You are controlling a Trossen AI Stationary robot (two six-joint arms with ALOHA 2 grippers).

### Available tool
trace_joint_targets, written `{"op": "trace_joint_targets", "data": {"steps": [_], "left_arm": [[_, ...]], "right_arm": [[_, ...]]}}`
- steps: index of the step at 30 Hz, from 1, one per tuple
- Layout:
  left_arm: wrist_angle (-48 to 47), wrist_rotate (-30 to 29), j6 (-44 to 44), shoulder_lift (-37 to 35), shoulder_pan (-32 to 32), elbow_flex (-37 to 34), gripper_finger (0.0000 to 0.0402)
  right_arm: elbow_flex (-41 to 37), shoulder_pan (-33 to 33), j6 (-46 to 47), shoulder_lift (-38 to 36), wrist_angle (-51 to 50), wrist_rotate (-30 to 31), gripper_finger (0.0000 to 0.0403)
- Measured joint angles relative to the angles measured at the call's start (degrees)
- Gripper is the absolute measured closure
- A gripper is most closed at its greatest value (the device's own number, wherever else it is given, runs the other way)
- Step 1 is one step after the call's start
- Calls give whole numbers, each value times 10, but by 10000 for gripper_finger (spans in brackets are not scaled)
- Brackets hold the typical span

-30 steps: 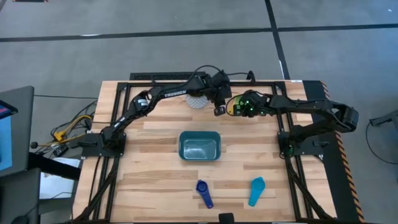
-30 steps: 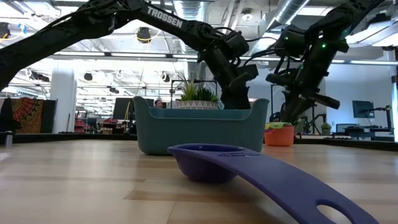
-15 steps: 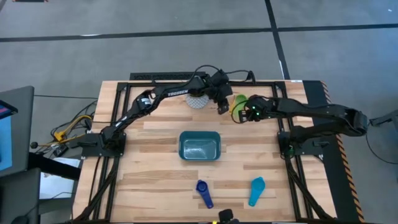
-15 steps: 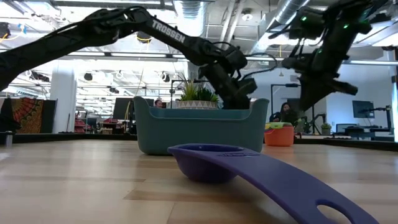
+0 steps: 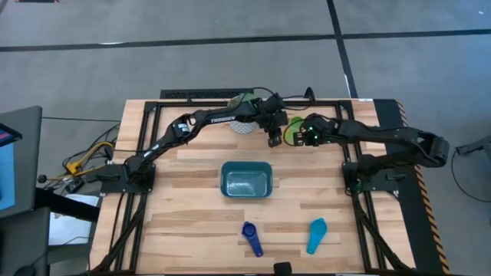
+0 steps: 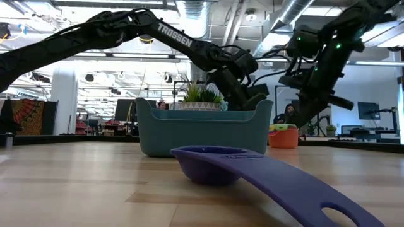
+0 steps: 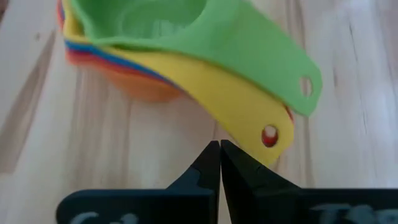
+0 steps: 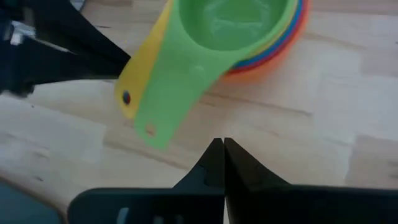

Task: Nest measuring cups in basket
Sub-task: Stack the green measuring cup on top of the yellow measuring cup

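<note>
Five nested measuring cups (image 5: 291,132), green on top of yellow, blue, red and orange, stand on the table's far side, right of the middle; both wrist views show them (image 7: 161,37) (image 8: 242,25). My left gripper (image 5: 274,140) is shut, its tips (image 7: 219,149) just short of the yellow handle's end (image 7: 267,134). My right gripper (image 5: 301,138) is shut on the stack's other side (image 8: 219,149). The teal basket (image 5: 246,181) sits mid-table. A dark blue cup (image 5: 251,238) and a light blue cup (image 5: 316,234) lie near the near edge.
A white pot with a green plant (image 5: 242,123) stands just left of my left gripper, at the far edge. Both arms crowd the far middle. Bare wood lies between the basket and the two loose cups and along both sides.
My right gripper has barely moved and is still beside the cup stack. My left gripper has shifted slightly toward the stack's handles. The stack itself has stayed in place.
</note>
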Motion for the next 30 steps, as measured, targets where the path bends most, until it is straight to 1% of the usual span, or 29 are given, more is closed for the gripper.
{"op": "trace_joint_targets", "data": {"steps": [4,7,10,15,18,21,26,30], "left_arm": [[27,-1,-1,0,-3,0,401],[28,7,-6,0,-3,0,401],[19,4,9,-1,-4,0,401],[5,23,13,-1,-5,0,401],[6,26,13,-1,-7,0,401],[8,43,13,-1,-7,0,401],[11,43,13,-1,-9,0,401],[6,45,13,-1,-12,0,401]], "right_arm": [[0,-26,-29,43,45,-39,387],[0,-40,-38,77,64,-68,381],[0,-45,-50,97,88,-96,382],[0,-38,-68,100,111,-108,391],[0,-40,-84,97,133,-121,390],[0,-41,-96,97,139,-133,386],[0,-40,-77,97,123,-137,390],[0,-27,-55,78,110,-138,390]]}}
